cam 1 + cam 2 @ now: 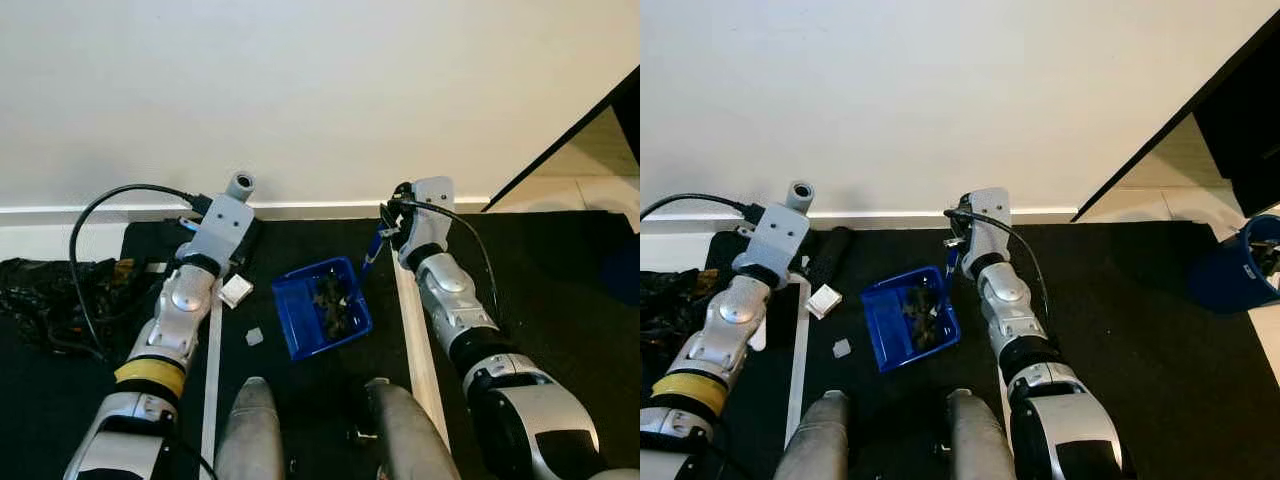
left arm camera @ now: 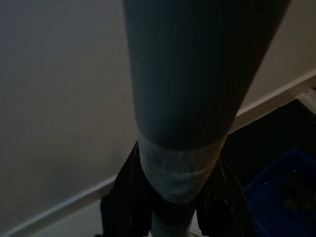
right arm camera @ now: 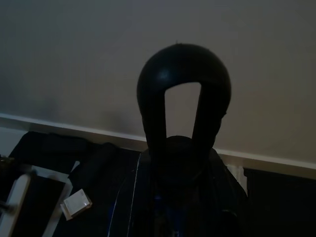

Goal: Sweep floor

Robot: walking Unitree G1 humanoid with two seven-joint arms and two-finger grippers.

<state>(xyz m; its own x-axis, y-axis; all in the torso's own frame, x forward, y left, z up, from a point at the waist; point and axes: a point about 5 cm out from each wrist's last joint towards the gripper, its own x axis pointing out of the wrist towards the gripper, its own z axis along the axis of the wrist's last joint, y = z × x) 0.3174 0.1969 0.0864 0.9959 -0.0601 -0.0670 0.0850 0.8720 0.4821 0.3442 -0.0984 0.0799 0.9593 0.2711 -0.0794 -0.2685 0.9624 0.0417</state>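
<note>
Right below you are the robot's two grey legs point(image 1: 250, 430), standing on black floor matting point(image 1: 560, 290) that runs up to a white wall and baseboard point(image 1: 320, 209). Just ahead of them lies the blue dustpan point(image 1: 322, 306), dark debris heaped inside it, sitting between your two arms. Your right gripper point(image 1: 392, 222) is near the baseboard, just beside the dustpan's far right corner, closed around the dustpan handle point(image 3: 180, 113), whose black loop end rises between the fingers in the right wrist view. Your left gripper point(image 1: 235, 240) is up by the wall, left of the dustpan and apart from it, wrapped round the broom pole point(image 2: 192, 98), which fills the left wrist view with its grey taped band. Loose on the matting between left arm and dustpan you have a white square scrap point(image 1: 236, 291) and a smaller pale scrap point(image 1: 254, 337). To your far left sits a black tangled heap point(image 1: 45, 295); far right, a blue bin point(image 1: 1238, 268).
</note>
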